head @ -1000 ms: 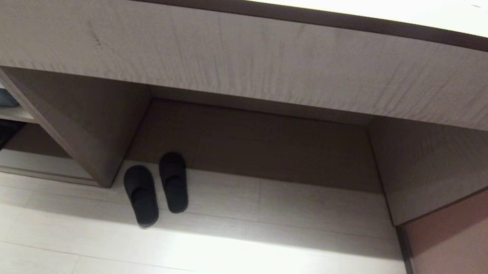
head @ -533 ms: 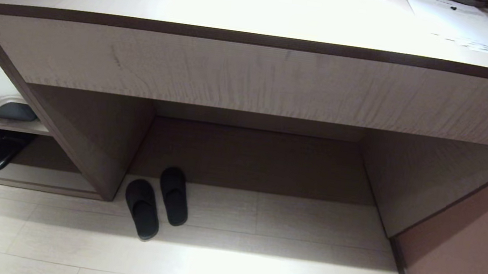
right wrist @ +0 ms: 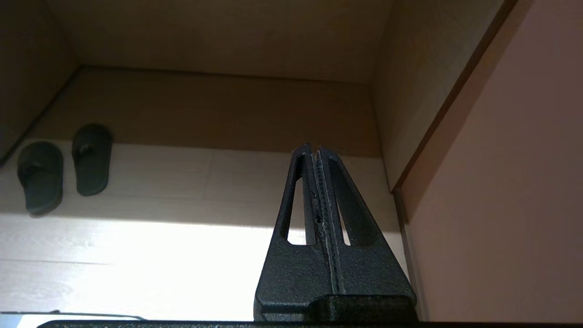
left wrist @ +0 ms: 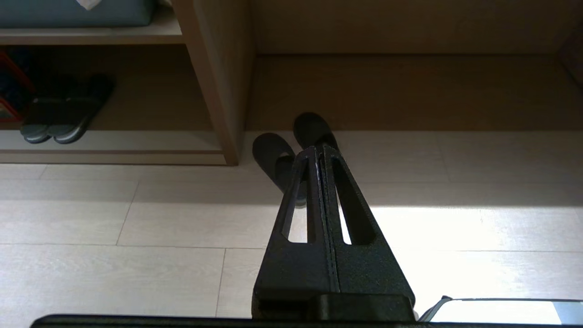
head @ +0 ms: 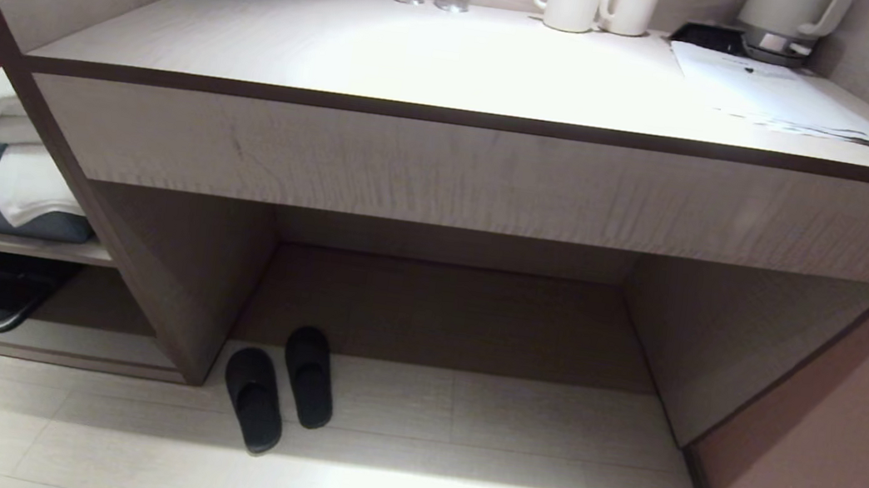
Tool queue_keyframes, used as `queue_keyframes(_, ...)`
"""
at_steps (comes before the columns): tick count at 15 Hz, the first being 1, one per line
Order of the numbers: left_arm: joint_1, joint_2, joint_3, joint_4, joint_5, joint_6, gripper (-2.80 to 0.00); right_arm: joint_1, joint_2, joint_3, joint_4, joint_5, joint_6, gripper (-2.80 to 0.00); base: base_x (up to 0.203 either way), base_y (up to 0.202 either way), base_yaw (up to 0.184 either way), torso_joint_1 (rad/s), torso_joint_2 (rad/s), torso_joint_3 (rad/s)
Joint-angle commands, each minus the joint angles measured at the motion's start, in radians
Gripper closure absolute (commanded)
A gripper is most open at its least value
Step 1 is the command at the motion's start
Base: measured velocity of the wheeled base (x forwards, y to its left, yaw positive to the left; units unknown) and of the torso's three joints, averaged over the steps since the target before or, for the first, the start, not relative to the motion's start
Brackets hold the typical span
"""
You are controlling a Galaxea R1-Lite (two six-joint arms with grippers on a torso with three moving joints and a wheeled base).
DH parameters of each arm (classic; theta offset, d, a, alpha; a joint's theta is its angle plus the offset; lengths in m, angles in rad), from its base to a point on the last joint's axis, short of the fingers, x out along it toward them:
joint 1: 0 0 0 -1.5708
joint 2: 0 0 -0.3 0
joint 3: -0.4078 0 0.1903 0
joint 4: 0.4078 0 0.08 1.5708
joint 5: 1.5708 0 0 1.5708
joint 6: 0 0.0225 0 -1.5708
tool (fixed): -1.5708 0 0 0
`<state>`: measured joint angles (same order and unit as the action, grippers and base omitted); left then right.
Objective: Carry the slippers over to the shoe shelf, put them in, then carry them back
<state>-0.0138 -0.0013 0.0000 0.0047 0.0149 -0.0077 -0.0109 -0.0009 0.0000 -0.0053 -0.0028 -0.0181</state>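
Camera tilted up, slippers (head: 279, 387) unmoved, one half-hidden behind clenched left claw (left wrist: 319, 149), right claw (right wrist: 313, 149) clenched.

Neither arm visible in the head view. Left gripper (left wrist: 320, 148) seen from its own wrist camera: two black slotted fingers (left wrist: 306, 200) pressed flat together along their whole length, tips meeting, nothing between them, pointing toward 12 o'clock and tilted down at the floor. Right gripper (right wrist: 313, 148) in the same pose from its wrist camera: fingers (right wrist: 301, 205) closed tight, tips touching, empty, aimed toward 12 o'clock, hanging clear above the floor.
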Motion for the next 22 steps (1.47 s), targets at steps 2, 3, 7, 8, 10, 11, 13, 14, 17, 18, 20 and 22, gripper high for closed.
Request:
queue_keyframes(2, 0.0, 0.001, 0.002, 0.0, 0.0, 0.0, 0.0, 0.0, -0.039, 0.04, -0.001, 0.0, 0.0, 0.0, 0.0, 0.0, 0.0, -0.001, 0.0, 0.2)
queue_keyframes(3, 0.0, 0.001, 0.002, 0.0, 0.0, 0.0, 0.0, 0.0, -0.039, 0.04, -0.001, 0.0, 0.0, 0.0, 0.0, 0.0, 0.0, -0.001, 0.0, 0.205)
queue_keyframes(7, 0.0, 0.001, 0.002, 0.0, 0.0, 0.0, 0.0, 0.0, -0.039, 0.04, -0.001, 0.0, 0.0, 0.0, 0.0, 0.0, 0.0, 0.003, 0.0, 0.201)
queue_keyframes(8, 0.0, 0.001, 0.002, 0.0, 0.0, -0.002, 0.0, 0.0, -0.039, 0.04, -0.001, 0.0, 0.0, 0.0, 0.0, 0.0, 0.0, 0.005, 0.0, 0.204)
queue_keyframes(10, 0.0, 0.001, 0.002, 0.0, 0.0, -0.002, 0.0, 0.0, -0.039, 0.04, -0.001, 0.0, 0.0, 0.0, 0.0, 0.0, 0.0, 0.003, 0.0, 0.201)
queue_keyframes(11, 0.0, 0.001, 0.002, 0.0, 0.0, -0.002, 0.0, 0.0, -0.039, 0.04, -0.001, 0.0, 0.0, 0.0, 0.0, 0.0, 0.0, 0.002, 0.0, 0.207)
queue_keyframes(13, 0.0, 0.001, 0.002, 0.0, 0.0, -0.002, 0.0, 0.0, -0.039, 0.04, -0.001, 0.0, 0.0, 0.0, 0.0, 0.0, 0.0, 0.004, 0.0, 0.2)
queue_keyframes(14, 0.0, 0.001, 0.002, 0.0, 0.0, -0.002, 0.0, 0.0, -0.039, 0.04, -0.001, 0.0, 0.0, 0.0, 0.0, 0.0, 0.0, 0.002, 0.0, 0.205)
queue_keyframes(17, 0.0, 0.001, 0.0, 0.0, -0.001, 0.003, 0.0, 0.0, -0.039, 0.04, -0.001, 0.0, 0.0, 0.0, 0.0, 0.0, 0.0, -0.001, 0.0, 0.154)
queue_keyframes(18, 0.0, 0.001, 0.001, 0.0, -0.001, -0.002, 0.0, 0.0, -0.039, 0.04, -0.001, 0.0, 0.0, 0.0, 0.0, 0.0, 0.0, 0.007, 0.0, 0.061)
queue_keyframes(20, 0.0, 0.0, 0.002, 0.001, 0.0, -0.005, 0.0, 0.0, -0.039, 0.04, -0.001, 0.0, 0.0, 0.0, 0.0, 0.0, 0.0, 0.002, 0.0, 0.015)
queue_keyframes(22, 0.0, 0.001, 0.002, 0.001, 0.0, -0.005, 0.0, 0.0, -0.039, 0.04, -0.001, 0.0, 0.0, 0.0, 0.0, 0.0, 0.0, 0.0, 0.0, 0.0)
